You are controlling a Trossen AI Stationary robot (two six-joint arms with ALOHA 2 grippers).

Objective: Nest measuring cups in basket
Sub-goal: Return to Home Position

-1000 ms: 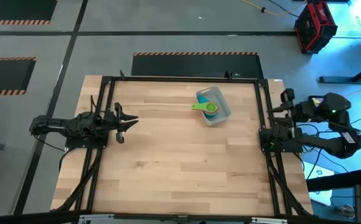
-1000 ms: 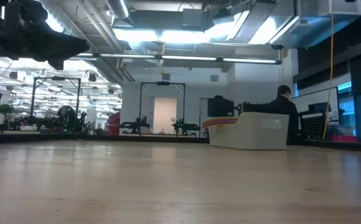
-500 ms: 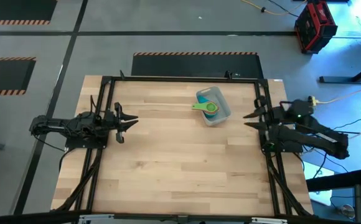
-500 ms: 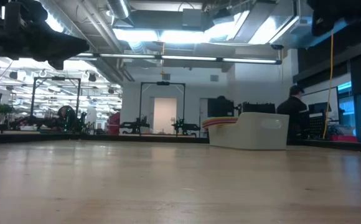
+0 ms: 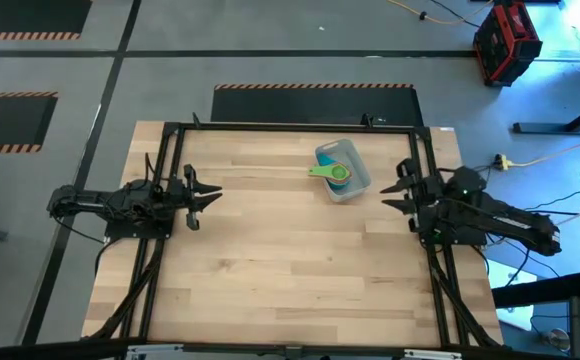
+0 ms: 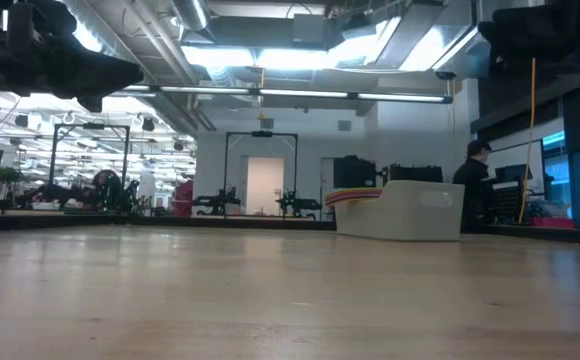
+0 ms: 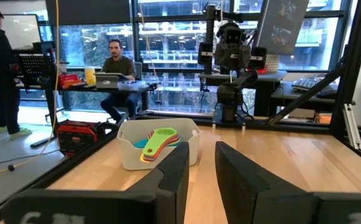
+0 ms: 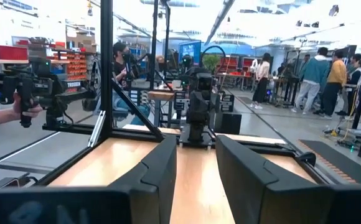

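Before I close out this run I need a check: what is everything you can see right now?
basket: one, translucent grey, far half of the table, right of centre.
measuring cups: one nested stack, green on top, inside the basket; full count hidden.
table: one, light wood.
case: one, red and black, on the floor beyond the table's far right corner.
people: several, in the room beyond.
left gripper: open, empty, left table edge.
right gripper: open, empty, right table edge.

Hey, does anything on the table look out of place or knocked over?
Nothing stands out. The measuring cups sit stacked inside the upright basket, green cup on top. Left gripper waits open at the side of the table; right gripper, also open, is moving inward and down.
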